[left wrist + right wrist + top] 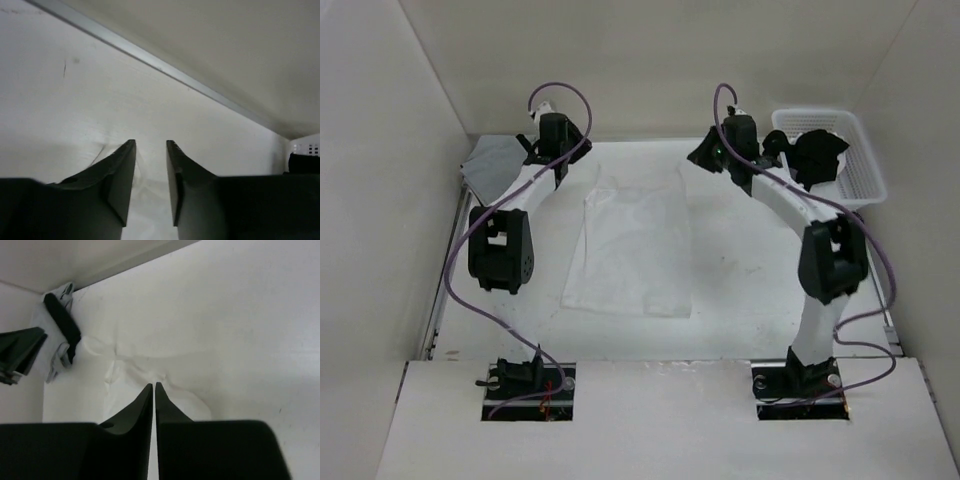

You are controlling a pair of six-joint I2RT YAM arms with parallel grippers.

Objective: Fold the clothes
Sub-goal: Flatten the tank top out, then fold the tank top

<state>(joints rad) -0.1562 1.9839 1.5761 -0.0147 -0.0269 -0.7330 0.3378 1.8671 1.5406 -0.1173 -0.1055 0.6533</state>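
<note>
The clothes, a thin white garment, lie spread flat in the middle of the table, long side running front to back. My left gripper hangs above the garment's far left corner. In the left wrist view this gripper is open, with wrinkled white fabric lying under the gap between its fingers. My right gripper is at the far right corner. The right wrist view shows its jaws only a sliver apart, tips hanging over a puckered edge of the clothes.
A white plastic basket holding black clothes stands at the back right. A grey garment lies at the back left against the side wall. White walls close the table in at the back and both sides.
</note>
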